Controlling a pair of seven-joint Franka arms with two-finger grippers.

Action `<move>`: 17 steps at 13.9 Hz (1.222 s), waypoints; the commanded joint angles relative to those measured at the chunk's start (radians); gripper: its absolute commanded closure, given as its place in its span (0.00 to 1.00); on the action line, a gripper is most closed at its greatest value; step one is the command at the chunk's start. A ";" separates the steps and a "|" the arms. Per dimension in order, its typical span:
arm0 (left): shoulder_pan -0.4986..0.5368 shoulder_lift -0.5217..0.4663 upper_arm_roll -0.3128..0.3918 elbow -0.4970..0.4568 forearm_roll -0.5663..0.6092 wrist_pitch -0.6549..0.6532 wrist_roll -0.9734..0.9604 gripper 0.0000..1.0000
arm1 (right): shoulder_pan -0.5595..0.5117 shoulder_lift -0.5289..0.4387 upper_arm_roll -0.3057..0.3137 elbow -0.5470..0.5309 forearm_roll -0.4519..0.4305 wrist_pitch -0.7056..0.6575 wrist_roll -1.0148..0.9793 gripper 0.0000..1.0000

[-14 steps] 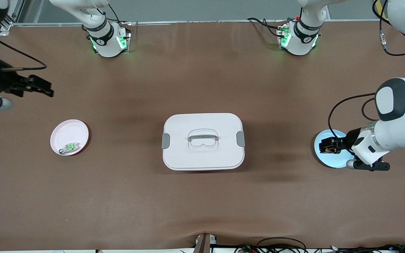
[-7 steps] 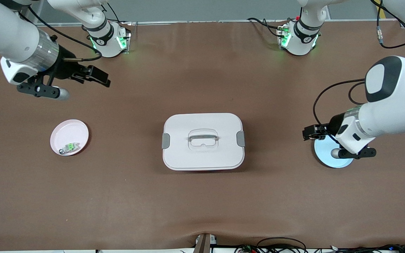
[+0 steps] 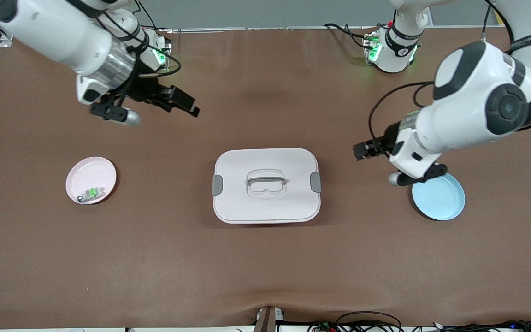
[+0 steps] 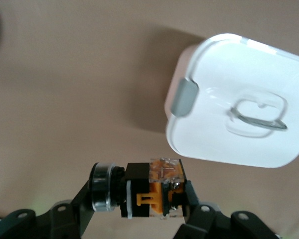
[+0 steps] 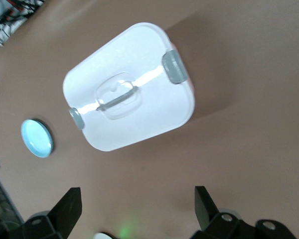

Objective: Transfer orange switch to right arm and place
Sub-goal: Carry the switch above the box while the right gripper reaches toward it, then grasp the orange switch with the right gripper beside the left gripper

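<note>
Orange switch (image 4: 157,194) sits clamped in the left end effector (image 3: 361,151), up in the air over bare desk (image 3: 265,267) between the white lidded box (image 3: 266,185) and the blue plate (image 3: 438,199). In the left wrist view the two fingers (image 4: 192,199) press on its ends, so its orange middle and clear top face outward; that exposed middle is, I judge, where the other arm should take hold.

Going from the front camera outward: the box lies mid-desk, with the pink plate (image 3: 91,180) toward the right arm's end, a small pale switch with a green middle (image 3: 91,193) lying in it. The blue plate, toward the left arm's end, shows nothing on it. Farther up, the right end effector (image 3: 182,102) hangs over bare desk near its base, fingers spread wide with nothing between them, as the right wrist view confirms.

The handover seems best done over the box, where both arms reach comfortably. The right fingers should come in crosswise to the left ones, close firmly on the free faces, and only then should the left let go. The part is tiny, so any misalignment risks knocking it loose.
</note>
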 commanded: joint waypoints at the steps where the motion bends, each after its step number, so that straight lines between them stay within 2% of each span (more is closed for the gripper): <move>1: 0.005 0.004 -0.063 0.007 -0.040 -0.022 -0.141 1.00 | 0.109 -0.039 -0.011 -0.088 0.031 0.177 0.139 0.00; 3: -0.018 0.019 -0.077 0.007 -0.107 -0.020 -0.238 1.00 | 0.163 -0.027 -0.011 -0.103 0.058 0.304 0.214 0.00; 7: -0.093 0.062 -0.074 0.016 -0.190 0.012 -0.401 1.00 | 0.220 -0.016 -0.012 -0.167 0.163 0.477 0.228 0.00; 12: -0.141 0.129 -0.072 0.019 -0.299 0.121 -0.611 1.00 | 0.281 0.042 -0.012 -0.171 0.164 0.587 0.262 0.00; 17: -0.172 0.169 -0.072 0.021 -0.327 0.184 -0.725 1.00 | 0.319 0.078 -0.012 -0.169 0.164 0.618 0.303 0.00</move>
